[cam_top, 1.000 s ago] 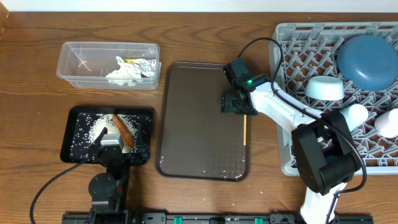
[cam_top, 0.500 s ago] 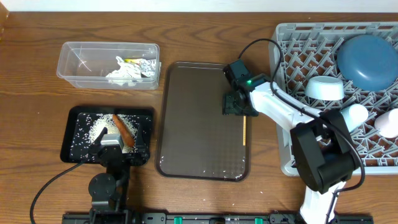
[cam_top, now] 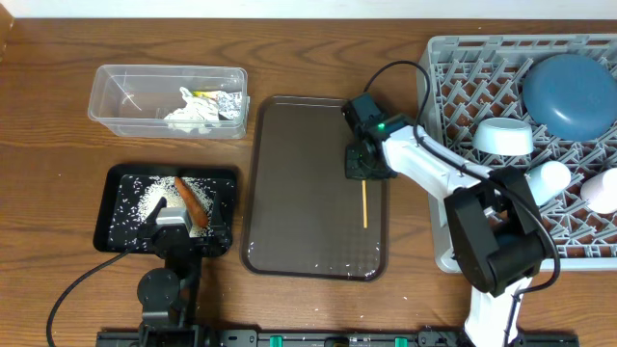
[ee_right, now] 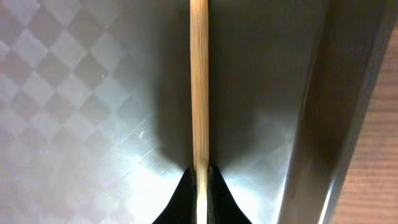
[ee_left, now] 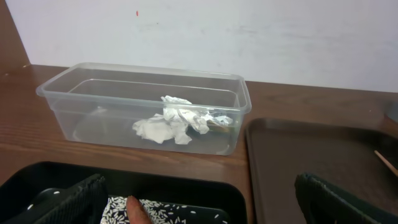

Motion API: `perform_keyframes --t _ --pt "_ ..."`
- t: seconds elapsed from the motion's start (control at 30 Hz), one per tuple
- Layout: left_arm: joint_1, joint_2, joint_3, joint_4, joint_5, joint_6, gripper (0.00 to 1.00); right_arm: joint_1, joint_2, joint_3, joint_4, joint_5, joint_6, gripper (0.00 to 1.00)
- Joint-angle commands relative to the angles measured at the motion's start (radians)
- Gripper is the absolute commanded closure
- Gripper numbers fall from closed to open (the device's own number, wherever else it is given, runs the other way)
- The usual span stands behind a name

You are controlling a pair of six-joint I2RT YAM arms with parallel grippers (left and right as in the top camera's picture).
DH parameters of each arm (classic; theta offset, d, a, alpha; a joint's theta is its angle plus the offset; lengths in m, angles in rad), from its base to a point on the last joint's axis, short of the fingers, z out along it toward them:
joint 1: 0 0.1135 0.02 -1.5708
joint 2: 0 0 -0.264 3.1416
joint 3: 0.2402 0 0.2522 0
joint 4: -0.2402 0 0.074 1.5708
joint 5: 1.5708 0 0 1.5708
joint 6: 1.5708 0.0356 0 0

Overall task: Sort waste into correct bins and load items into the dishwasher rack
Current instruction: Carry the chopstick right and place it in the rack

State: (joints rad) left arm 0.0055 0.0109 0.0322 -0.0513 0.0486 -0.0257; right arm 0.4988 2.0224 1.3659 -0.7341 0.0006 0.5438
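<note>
My right gripper (cam_top: pixel 363 170) (ee_right: pixel 200 186) is shut on the wooden chopsticks (cam_top: pixel 364 203) (ee_right: pixel 199 87), which lie low over the brown serving tray (cam_top: pixel 299 193). In the grey dishwasher rack (cam_top: pixel 463 67) are a dark-blue plate (cam_top: pixel 569 92), a light-blue bowl (cam_top: pixel 503 136) and a white cup (cam_top: pixel 551 176). The clear tub (cam_top: pixel 106 96) (ee_left: pixel 93 93) holds white tissue (cam_top: pixel 188 114) (ee_left: pixel 165 124) and a foil wrapper (cam_top: pixel 227 104). The black tray (cam_top: pixel 108 207) holds rice (cam_top: pixel 149 202) and a carrot (cam_top: pixel 189 200) (ee_left: pixel 138 210). My left gripper (cam_top: pixel 181 234) (ee_left: pixel 202 205) hangs open over that tray's near edge.
The rack fills the right side of the table. Another white item (cam_top: pixel 603 191) sits at the rack's right edge. The right arm's cable loops over the rack's left edge. The serving tray's raised rim (ee_right: pixel 323 112) runs just right of the chopsticks.
The right gripper has shut on the chopsticks. Their free end has swung left, further onto the serving tray. The left arm has not moved.
</note>
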Motion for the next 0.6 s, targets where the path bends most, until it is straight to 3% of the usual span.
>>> perform_keyframes --t 0.0,0.27,0.47,0.57 --pt "0.005 -0.006 -0.026 -0.018 -0.011 -0.002 0.02 -0.016 -0.032 0.078 -0.03 -0.02 -0.031 0.99" --pt "0.005 -0.006 -0.026 -0.018 -0.011 -0.001 0.02 -0.174 -0.235 0.235 -0.175 0.082 -0.255 0.99" --pt "0.005 -0.006 -0.026 -0.018 -0.011 -0.001 0.02 -0.351 -0.339 0.24 -0.177 0.028 -0.537 0.99" --pt "0.005 -0.006 -0.026 -0.018 -0.011 -0.001 0.02 -0.415 -0.333 0.235 -0.187 0.024 -0.599 0.99"
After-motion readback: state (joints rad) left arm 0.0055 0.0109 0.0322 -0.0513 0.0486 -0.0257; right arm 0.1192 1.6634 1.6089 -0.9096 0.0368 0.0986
